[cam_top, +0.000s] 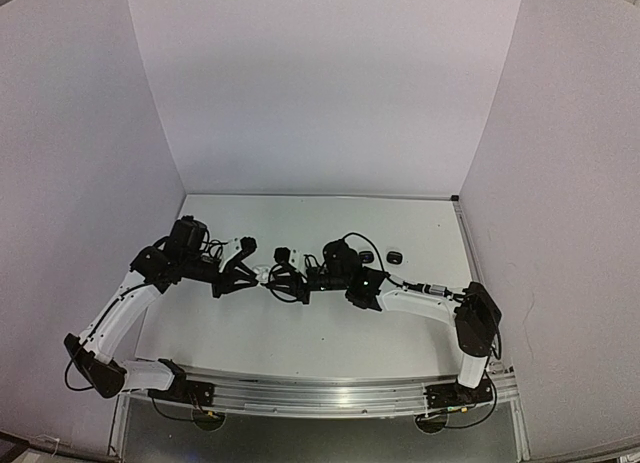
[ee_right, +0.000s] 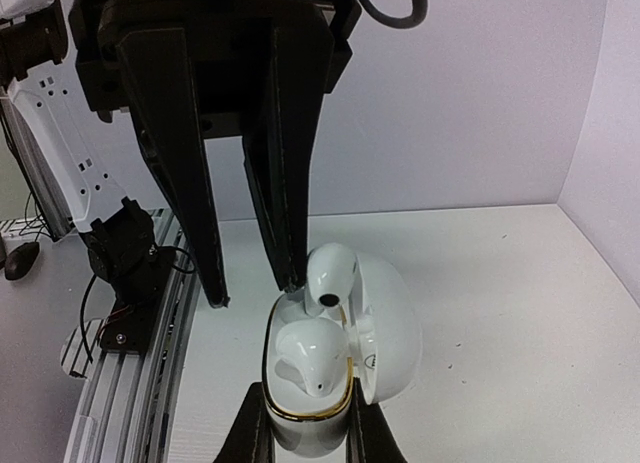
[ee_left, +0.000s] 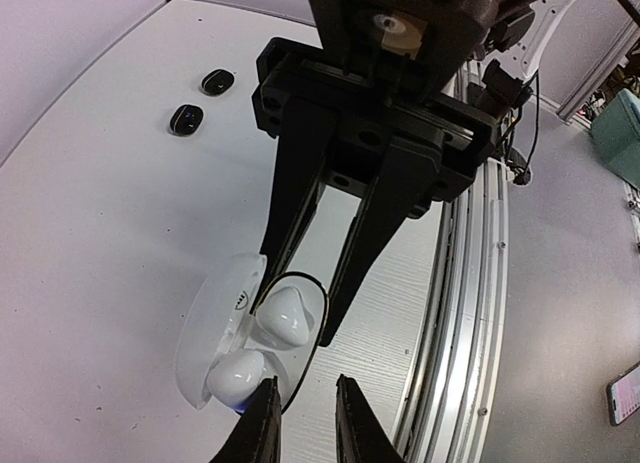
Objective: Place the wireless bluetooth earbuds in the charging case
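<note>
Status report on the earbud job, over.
Right claw clamps open white case. Left claw empty, tips at case. First earbud seated, second earbud looks raised. Path clear.

Nothing readable anywhere tbh. The white charging case (ee_left: 215, 313) has a tiny dark mark on its lid, way too small to make out.

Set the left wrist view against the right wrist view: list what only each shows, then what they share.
Left wrist only: two small black items lying far off on the table. Right wrist only: one white earbud standing tall out of its socket, the other earbud seated lower. Both: the open white charging case holding both buds, the right gripper clamped on it, the left gripper poised close beside it.
</note>
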Controlling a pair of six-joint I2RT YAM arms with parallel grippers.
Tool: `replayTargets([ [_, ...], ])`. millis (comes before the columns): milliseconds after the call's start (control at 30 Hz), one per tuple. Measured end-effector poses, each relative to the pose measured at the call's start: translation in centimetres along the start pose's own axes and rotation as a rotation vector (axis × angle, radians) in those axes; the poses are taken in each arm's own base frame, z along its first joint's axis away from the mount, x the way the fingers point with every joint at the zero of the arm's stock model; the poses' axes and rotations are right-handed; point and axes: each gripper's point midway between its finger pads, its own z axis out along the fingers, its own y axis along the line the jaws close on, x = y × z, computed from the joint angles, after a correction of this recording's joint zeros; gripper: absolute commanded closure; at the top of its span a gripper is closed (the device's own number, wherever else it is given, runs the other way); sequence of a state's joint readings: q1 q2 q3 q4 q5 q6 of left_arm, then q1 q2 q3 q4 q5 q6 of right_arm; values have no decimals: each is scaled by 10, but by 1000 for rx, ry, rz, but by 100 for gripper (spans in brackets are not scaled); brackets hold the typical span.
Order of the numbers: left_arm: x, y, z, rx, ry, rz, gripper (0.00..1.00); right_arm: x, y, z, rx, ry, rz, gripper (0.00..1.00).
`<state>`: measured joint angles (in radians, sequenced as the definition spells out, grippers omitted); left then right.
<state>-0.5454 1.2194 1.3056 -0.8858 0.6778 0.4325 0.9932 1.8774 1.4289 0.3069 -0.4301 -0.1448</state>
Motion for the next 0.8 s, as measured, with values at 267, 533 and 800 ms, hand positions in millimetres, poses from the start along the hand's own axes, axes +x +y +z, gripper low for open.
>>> replayTargets([
  [267, 2, 3, 0, -22, 15, -5, 82, -1, 0, 0, 0, -1, -1, 100],
  [533, 1, -5, -9, -8, 42, -11, 82, -1, 0, 0, 0, -1, -3, 100],
  [800, -9, -3, -12, -23, 11, 4, 82, -1, 0, 0, 0, -2, -4, 100],
])
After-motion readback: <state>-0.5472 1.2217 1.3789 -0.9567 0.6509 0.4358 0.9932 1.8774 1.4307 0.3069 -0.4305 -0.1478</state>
